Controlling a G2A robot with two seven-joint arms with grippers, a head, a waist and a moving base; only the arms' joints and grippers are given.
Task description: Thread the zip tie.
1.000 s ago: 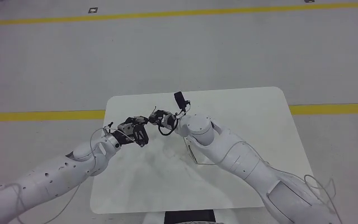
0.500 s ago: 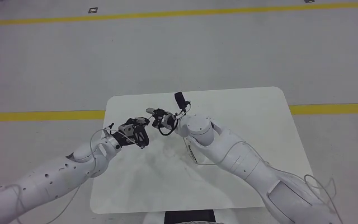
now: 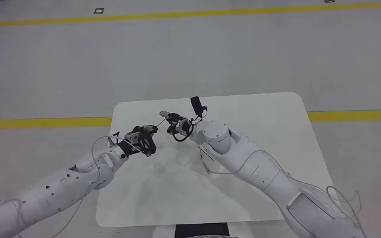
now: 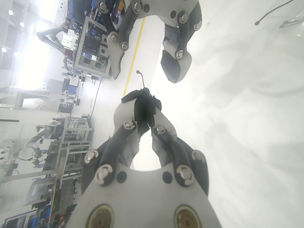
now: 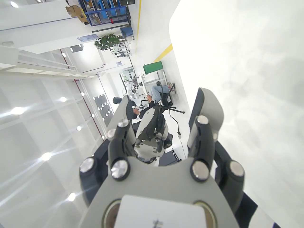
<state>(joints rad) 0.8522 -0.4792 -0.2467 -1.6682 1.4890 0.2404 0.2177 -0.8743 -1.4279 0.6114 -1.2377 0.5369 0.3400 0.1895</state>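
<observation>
A thin black zip tie point(image 4: 143, 81) sticks out from my left gripper point(image 4: 146, 96), which is shut on it over the white table point(image 3: 268, 119). My right gripper point(image 4: 146, 74) faces it with its jaws spread; the tie's free tip sits in the gap between the two fingertips, touching neither. From above, the left gripper point(image 3: 150, 134) and right gripper point(image 3: 166, 116) meet near the table's far left part, and the zip tie point(image 3: 158, 123) spans the short gap. In the right wrist view the right gripper point(image 5: 165, 100) is open, with the left gripper point(image 5: 152, 122) seen end-on between its fingers.
A thin dark strand point(image 3: 205, 165) lies on the table beside the right forearm, and the strand point(image 4: 268, 12) also shows in the left wrist view. The table's far edge point(image 3: 208, 98) and left edge point(image 3: 113, 131) are close to the grippers. Open tabletop extends to the right.
The right gripper has shifted slightly toward the table's far edge and the left gripper has drawn back a little, so more of the zip tie shows between them.
</observation>
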